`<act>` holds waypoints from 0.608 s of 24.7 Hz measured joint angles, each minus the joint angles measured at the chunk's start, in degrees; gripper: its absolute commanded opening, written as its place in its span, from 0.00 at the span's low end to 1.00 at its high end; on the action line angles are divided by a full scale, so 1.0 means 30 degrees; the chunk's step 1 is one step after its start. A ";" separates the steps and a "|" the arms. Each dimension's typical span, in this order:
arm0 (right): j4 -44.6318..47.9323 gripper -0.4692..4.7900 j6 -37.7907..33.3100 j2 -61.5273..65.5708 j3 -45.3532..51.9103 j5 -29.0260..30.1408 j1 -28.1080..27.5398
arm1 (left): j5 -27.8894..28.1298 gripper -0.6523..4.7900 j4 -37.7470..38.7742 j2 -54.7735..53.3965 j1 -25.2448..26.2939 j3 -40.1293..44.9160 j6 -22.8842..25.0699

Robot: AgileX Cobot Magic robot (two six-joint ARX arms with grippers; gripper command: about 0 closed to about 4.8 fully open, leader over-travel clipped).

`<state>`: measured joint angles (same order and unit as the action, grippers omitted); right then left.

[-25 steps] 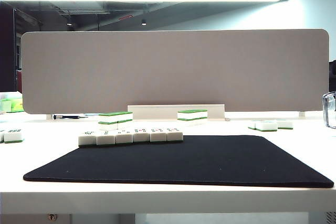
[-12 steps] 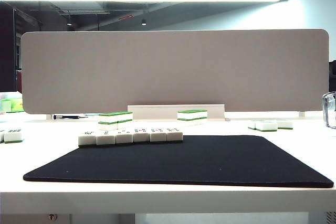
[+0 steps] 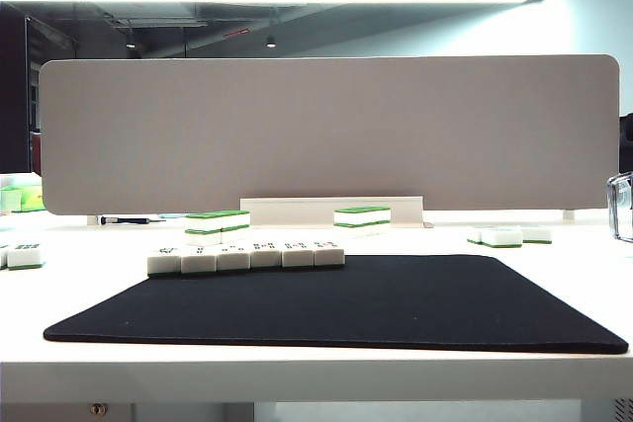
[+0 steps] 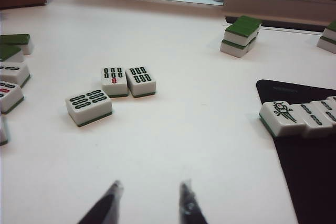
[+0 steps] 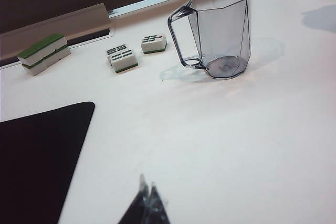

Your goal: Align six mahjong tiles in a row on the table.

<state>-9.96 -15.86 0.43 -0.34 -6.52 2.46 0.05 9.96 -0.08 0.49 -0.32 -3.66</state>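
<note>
From the outside view, the six mahjong tiles (image 3: 246,256) sit side by side in one row, each touching the next, along the far edge of the black mat (image 3: 336,303) that lies on the counter (image 3: 316,378). The row tilts a little, with its left end nearer the camera. It looks like the lining-up step is done, or nearly done. No arm shows in this view, so I think both arms are pulled back. If anything is left to do, the next move would be a soft push to make the row straighter, with care not to knock a tile out of line. Behind the row stand stacked tiles with green tops (image 3: 218,222). In the left wrist view, the left pincer (image 4: 149,204) hangs over the bare counter near the camera. Its two tips are a little way apart, and nothing is between them or touching them. One end of the row lies off to the side on the corner of the mat, and three loose tiles (image 4: 113,88) lie farther out, well apart from the pincer. In the right wrist view, the right pincer (image 5: 147,203) has its tips pressed together, holding nothing, over the bare counter just beside the mat. A clear plastic cup (image 5: 217,33) and three loose tiles stand far from it.
</note>
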 measured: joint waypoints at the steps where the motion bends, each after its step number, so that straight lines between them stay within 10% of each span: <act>1: 0.0000 0.09 0.0124 0.0000 0.0000 0.0000 0.0000 | -0.0007 0.38 0.0000 0.0000 0.0000 0.0000 0.0000; 15: -0.0007 0.09 0.0233 0.0000 0.0000 0.0066 0.0015 | 0.0000 0.38 0.0000 -0.0007 0.0000 0.0000 0.0000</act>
<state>-9.98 -15.16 0.43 -0.34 -6.33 2.50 0.05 9.96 -0.10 0.49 -0.32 -3.66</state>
